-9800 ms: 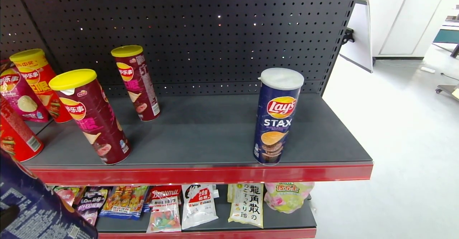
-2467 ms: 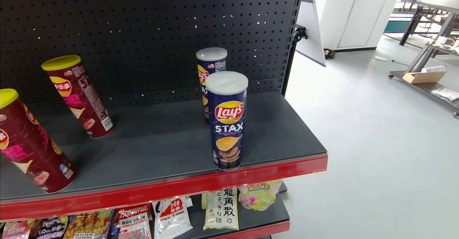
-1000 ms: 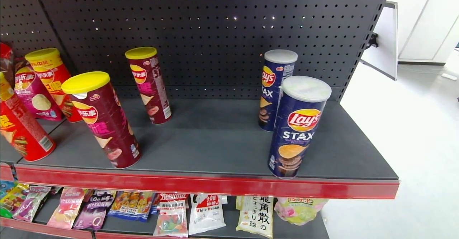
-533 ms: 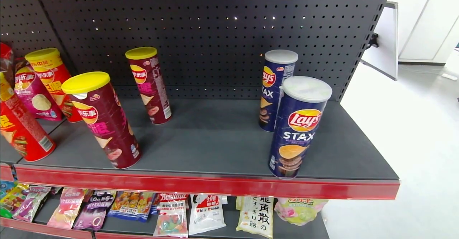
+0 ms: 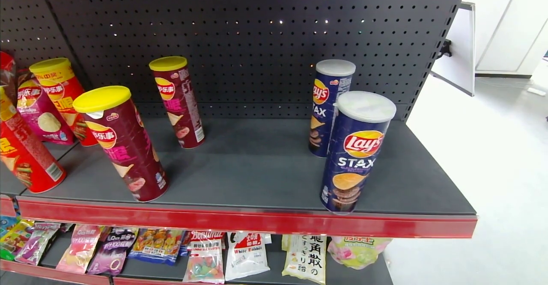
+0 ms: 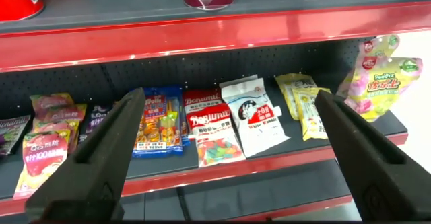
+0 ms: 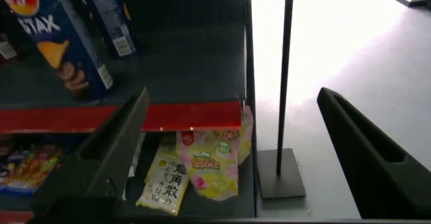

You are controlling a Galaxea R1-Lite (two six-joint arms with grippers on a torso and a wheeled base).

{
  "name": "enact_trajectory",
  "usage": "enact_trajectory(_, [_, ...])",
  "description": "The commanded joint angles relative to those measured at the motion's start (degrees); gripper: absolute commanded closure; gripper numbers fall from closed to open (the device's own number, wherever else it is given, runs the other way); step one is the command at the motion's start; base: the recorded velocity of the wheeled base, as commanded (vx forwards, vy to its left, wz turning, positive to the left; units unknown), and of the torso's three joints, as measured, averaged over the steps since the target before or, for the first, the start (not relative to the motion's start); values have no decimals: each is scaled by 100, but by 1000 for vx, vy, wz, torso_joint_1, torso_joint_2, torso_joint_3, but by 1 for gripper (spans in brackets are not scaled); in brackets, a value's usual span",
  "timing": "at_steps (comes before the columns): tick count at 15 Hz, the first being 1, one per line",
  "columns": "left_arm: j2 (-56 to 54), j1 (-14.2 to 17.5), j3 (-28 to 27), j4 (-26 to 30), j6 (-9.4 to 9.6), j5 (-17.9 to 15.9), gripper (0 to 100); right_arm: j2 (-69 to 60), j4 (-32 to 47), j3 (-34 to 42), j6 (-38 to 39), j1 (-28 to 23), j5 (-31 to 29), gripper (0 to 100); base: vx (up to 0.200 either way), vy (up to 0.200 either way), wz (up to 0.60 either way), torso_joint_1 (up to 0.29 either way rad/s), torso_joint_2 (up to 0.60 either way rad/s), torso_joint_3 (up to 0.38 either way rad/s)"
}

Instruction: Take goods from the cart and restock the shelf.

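Observation:
Two dark blue chip cans stand on the grey shelf (image 5: 257, 169): one at the front edge (image 5: 356, 150), the other behind it near the pegboard (image 5: 328, 105). Two maroon cans with yellow lids stand further left, one in front (image 5: 120, 141) and one at the back (image 5: 177, 101). My left gripper (image 6: 229, 157) is open and empty, low in front of the lower shelf of snack bags (image 6: 222, 126). My right gripper (image 7: 232, 153) is open and empty, off the shelf's right end, with the front blue can (image 7: 57, 39) in its view.
Red and pink cans (image 5: 30, 122) crowd the shelf's left end. Snack bags (image 5: 239, 255) line the lower shelf. The red lip (image 5: 248, 223) runs along the shelf front. The shelf's middle between maroon and blue cans is bare. Open floor (image 5: 492, 169) lies to the right.
Over the last second nothing on the shelves has visibly moved. Since 9.8 s ago a second blue can stands behind the front one, and the camera has swung away and back.

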Motion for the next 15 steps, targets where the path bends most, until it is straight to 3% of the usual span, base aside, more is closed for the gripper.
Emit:
enact_trajectory(1, [22, 7, 0, -1, 0, 0, 0, 3303, -54, -1554, -60, 184, 105, 0, 0, 0, 0, 0, 0, 0])
enact_trajectory(2, [22, 7, -9, -1, 0, 0, 0, 3522, -71, -1563, -78, 184, 114, 0, 0, 0, 0, 0, 0, 0])
enact_trajectory(3, [22, -1, 0, -1, 0, 0, 0, 4700, -221, -1757, -113, 211, 114, 0, 0, 0, 0, 0, 0, 0])
enact_trajectory(7, [22, 7, -9, -1, 0, 0, 0, 6168, -739, -2055, -139, 641, 228, 0, 0, 0, 0, 0, 0, 0])
enact_trajectory(15, [22, 7, 0, -1, 0, 0, 0, 7416, -1451, -2038, -166, 1687, -378, 0, 0, 0, 0, 0, 0, 0])
